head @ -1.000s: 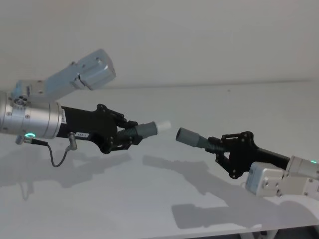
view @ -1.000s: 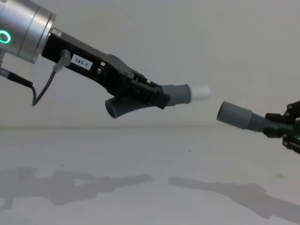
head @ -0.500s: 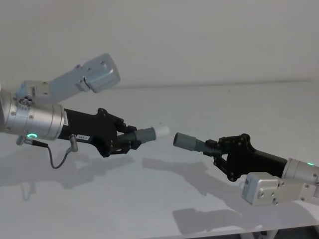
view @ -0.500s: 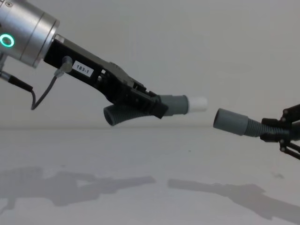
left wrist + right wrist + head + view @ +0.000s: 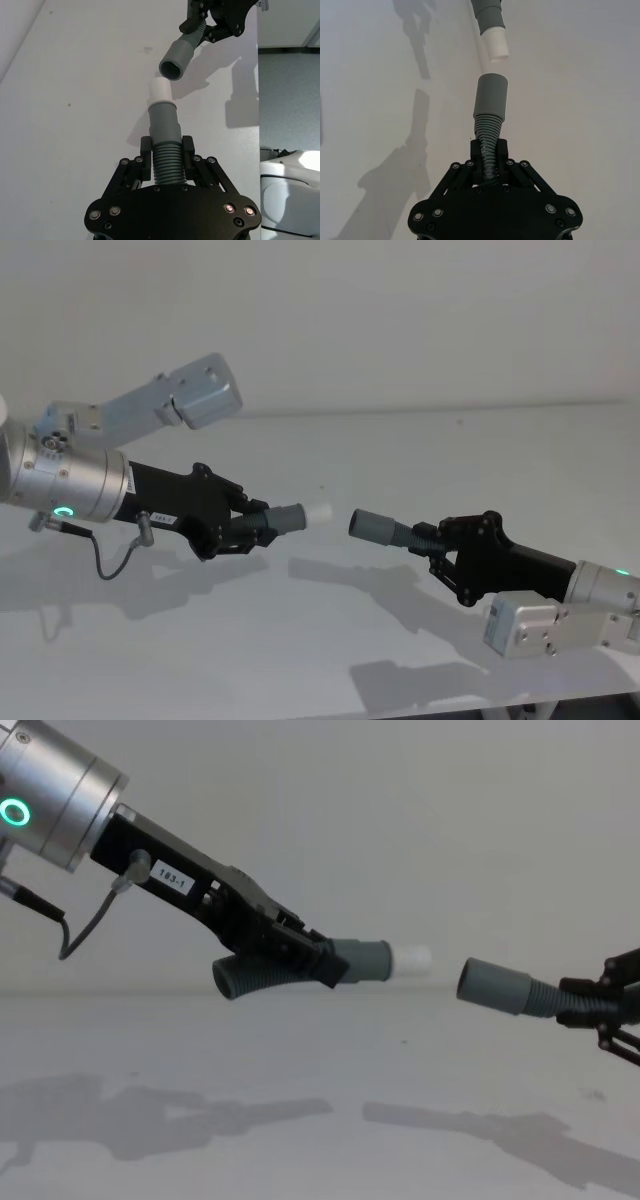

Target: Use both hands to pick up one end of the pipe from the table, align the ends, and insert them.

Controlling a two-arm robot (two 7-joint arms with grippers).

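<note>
The left gripper (image 5: 250, 531) squeezes one pipe piece (image 5: 275, 520), its white tip (image 5: 318, 512) pointing at the open cuff (image 5: 373, 526). The right gripper (image 5: 437, 540) clamps that other piece. Both float above the table (image 5: 330, 640), close, slightly off line.

pipe (image 5: 288, 517): dark grey, ribbed, white tip | tools (image 5: 243, 527): black | table (image 5: 400, 450): whitish-grey

A small open gap is being left between the whitish tip (image 5: 412, 959) and the facing cuff (image 5: 493, 986); nothing is standing in it.
</note>
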